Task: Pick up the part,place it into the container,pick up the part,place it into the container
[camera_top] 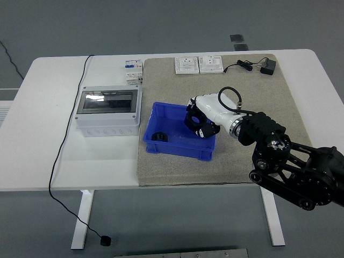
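White and rectangular, the desk is seen from above against a grey floor, with a coarse grey-beige mat laid over its right half. Near the mat's left side a shallow blue plastic bin is set, and a small black ring-shaped part is seen lying in the bin's near left corner. The robot's right arm is brought in from the lower right, its black jointed frame ending in a white forearm and a right hand with black fingers. The hand is held over the right portion of the bin, and its fingers are curled closed around a second black ring-shaped part, which is kept above the bin's floor; whether it touches the bin cannot be told. To the left of the mat a grey electrical enclosure with a dark transparent lid is placed on the bare desk, with a small white circuit breaker just beyond it. Two white wall sockets are lined up side by side at the mat's far edge, and a black power adapter with its cord is laid to their right. A thin black cable is draped over the desk's left side to the floor.
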Controlling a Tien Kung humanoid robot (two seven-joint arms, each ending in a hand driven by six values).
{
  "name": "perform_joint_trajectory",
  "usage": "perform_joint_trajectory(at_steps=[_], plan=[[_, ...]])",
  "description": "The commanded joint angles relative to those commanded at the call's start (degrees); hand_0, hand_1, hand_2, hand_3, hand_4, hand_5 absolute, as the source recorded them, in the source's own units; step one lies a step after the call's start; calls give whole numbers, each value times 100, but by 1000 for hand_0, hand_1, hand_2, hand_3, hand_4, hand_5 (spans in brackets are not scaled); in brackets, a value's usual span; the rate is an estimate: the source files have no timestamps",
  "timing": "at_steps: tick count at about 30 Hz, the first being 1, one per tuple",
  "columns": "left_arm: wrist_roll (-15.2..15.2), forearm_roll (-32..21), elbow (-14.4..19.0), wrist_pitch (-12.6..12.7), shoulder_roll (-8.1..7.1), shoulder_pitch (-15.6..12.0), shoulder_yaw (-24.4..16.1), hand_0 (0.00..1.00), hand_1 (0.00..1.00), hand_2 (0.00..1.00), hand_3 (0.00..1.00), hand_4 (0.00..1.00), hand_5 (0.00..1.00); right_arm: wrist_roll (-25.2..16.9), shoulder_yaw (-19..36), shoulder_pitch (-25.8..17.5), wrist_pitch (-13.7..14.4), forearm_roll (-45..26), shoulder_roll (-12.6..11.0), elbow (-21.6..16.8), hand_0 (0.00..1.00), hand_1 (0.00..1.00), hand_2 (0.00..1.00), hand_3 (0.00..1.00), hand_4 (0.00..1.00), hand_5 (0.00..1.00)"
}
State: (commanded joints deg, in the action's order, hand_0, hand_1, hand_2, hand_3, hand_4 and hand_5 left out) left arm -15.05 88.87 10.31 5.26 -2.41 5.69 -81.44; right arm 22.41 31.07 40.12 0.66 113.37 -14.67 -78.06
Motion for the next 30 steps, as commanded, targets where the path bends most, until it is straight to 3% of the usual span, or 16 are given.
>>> perform_joint_trajectory(at_steps=[11,15,17,18,23,24,25,29,30], plan=[[-7,11,0,1,2,-6,-4,704,564,521,523,514,473,-17,77,-64,77,-13,-18,-88,719,767,797,780,866,175],[-7,25,0,3,11,-8,-10,704,564,520,523,514,472,-238,544,-361,406,-284,-163,-363,701,751,785,766,865,176],[-6,15,0,6,15,-12,-3,704,564,520,523,514,472,-434,824,-561,637,-511,-266,-509,701,751,785,766,865,176],[-4,1,0,9,18,-17,5,704,564,519,522,513,473,-561,987,-680,792,-662,-325,-551,595,656,705,669,821,320],[8,-67,0,23,44,-37,40,704,564,519,522,513,473,-1411,1931,-1378,1677,-1645,-504,-146,595,656,705,669,821,320],[10,-79,0,24,51,-40,47,704,564,518,523,511,469,-1611,2119,-1534,1825,-1864,-508,-14,442,477,616,629,787,408],[12,-94,0,26,58,-43,55,704,564,518,523,511,469,-1812,2299,-1688,1956,-2070,-499,117,442,477,616,629,787,408],[28,-203,0,40,92,-58,110,704,564,518,523,511,469,-2639,2973,-2318,2160,-2943,-300,538,442,477,616,629,787,408],[36,-236,0,45,104,-62,123,705,570,522,523,510,470,-2844,3138,-2487,2143,-3172,-201,597,424,428,582,610,794,454]])
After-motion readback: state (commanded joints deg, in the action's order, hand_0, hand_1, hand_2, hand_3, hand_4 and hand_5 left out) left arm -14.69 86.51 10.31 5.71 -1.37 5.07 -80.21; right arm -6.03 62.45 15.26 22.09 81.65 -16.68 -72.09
